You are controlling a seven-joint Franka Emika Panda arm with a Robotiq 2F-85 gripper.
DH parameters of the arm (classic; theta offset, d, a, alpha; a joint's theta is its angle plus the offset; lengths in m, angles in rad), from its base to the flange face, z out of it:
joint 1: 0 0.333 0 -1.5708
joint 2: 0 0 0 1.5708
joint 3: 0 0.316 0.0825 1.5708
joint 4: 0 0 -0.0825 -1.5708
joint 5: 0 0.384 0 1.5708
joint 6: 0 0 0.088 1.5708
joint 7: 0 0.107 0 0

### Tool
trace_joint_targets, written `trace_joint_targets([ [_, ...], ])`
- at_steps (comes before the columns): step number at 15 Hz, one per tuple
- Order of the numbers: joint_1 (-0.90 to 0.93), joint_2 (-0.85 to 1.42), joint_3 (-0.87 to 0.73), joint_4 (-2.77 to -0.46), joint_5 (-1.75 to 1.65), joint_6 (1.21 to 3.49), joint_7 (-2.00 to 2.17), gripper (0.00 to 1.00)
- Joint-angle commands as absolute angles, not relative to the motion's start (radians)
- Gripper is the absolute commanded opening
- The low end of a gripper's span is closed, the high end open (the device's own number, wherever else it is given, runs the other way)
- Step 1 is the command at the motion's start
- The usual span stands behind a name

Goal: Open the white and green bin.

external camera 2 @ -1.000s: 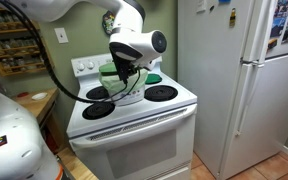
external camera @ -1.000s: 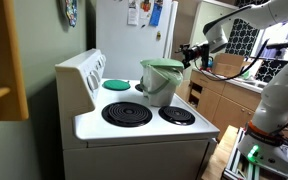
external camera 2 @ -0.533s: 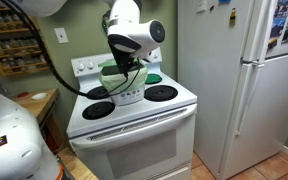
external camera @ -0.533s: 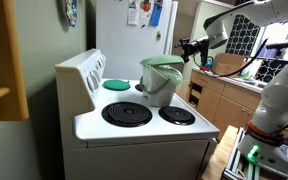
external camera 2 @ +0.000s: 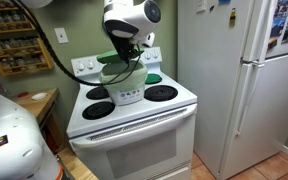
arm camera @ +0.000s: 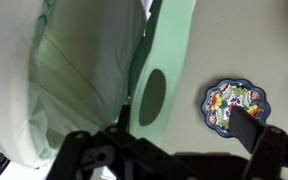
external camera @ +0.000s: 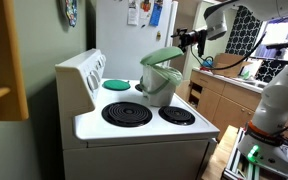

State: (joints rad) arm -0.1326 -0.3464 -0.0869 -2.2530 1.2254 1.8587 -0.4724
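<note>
The white and green bin (external camera: 160, 88) stands on the stove top between the burners; it also shows in an exterior view (external camera 2: 125, 92). Its pale green lid (external camera: 163, 56) is tilted up, part open. My gripper (external camera: 187, 38) is just beyond the raised lid edge, above the bin (external camera 2: 125, 52). In the wrist view the lid (arm camera: 171, 50) stands on edge, with a white liner bag (arm camera: 74, 70) showing inside the bin. My gripper (arm camera: 184, 128) is open, one finger against the lid's edge, the other well apart.
A flat dark green disc (external camera: 117, 84) lies on a back burner. Coil burners (external camera: 127, 113) are at the stove's front. A white fridge (external camera 2: 234, 80) stands beside the stove. A colourful plate (arm camera: 234, 105) hangs on the wall. Cabinets (external camera: 219, 100) are beyond.
My gripper has risen, and the bin's lid has swung up with it from shut to part open.
</note>
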Motion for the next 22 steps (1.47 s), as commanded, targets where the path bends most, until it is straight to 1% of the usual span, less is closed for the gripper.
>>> trace_joint_targets([
  [1,-0.106,-0.332,-0.065,-2.199,1.237,1.901,-0.429,1.0],
  [13,-0.049,-0.251,-0.042,-2.024,1.269,1.969,-0.41,1.0],
  [22,-0.022,-0.215,-0.028,-1.976,1.36,1.957,-0.413,1.0],
])
